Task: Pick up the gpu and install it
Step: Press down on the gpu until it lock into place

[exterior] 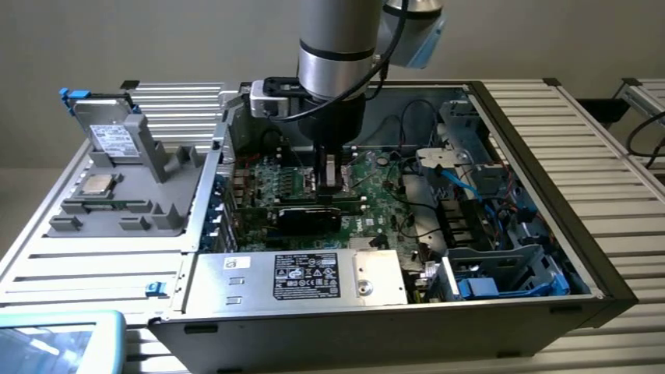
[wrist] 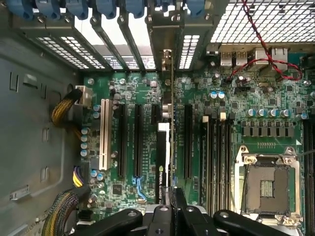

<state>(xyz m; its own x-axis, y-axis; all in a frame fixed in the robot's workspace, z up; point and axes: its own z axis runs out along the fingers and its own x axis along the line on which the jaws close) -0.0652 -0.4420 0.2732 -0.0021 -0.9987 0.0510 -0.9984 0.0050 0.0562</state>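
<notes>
The gpu [wrist: 162,162] shows edge-on, its lower end hidden behind the fingers [wrist: 179,199]

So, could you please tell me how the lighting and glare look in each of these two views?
Exterior view: even room light, the arm's metal sleeve shining, the case interior dim. Wrist view: bright backlight through the rear slot covers washes them out, while the motherboard is evenly lit and the pincer, shut on the gpu, is dark.
</notes>
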